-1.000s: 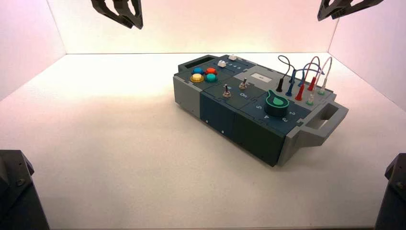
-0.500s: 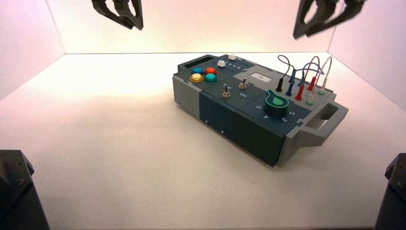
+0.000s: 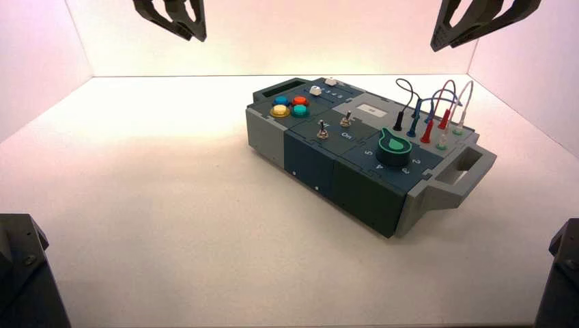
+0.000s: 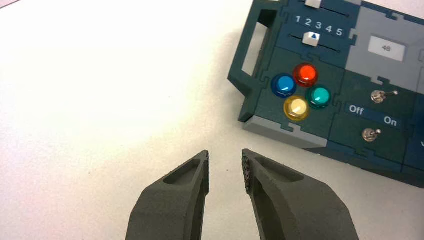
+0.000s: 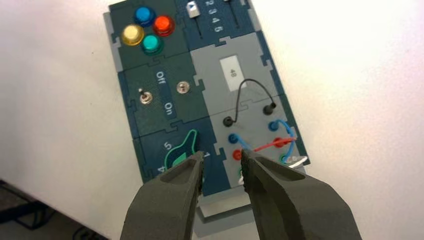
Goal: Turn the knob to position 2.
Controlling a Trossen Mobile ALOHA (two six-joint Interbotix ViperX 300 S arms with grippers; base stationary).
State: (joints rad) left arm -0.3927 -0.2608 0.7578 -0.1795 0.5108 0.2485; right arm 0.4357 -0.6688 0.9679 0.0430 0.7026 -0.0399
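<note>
The green teardrop knob [image 3: 394, 145] sits on its dark round base at the near right of the box [image 3: 311, 164]. In the right wrist view the knob [image 5: 184, 147] is partly behind my finger. Its tip points between the numerals 5 [image 5: 168, 145] and 1 [image 5: 207, 155]. The numeral 2 [image 3: 416, 162] lies right of the knob in the high view and is hidden in the right wrist view. My right gripper [image 5: 221, 160] is open, high above the box's knob end [image 3: 444, 44]. My left gripper [image 4: 225, 160] is open and empty, high at the back left [image 3: 193, 34].
The box also bears round coloured push buttons [image 4: 300, 92], two sliders [image 4: 311, 38], two metal toggle switches [image 5: 182, 88] marked Off and On, and plugged wires [image 3: 430, 113]. Grey handles [image 3: 464, 171] stick out at both ends. White walls close in the table.
My right gripper has dropped lower and leftward into the high view, then eased back a little to the right. The left gripper and the knob have not moved.
</note>
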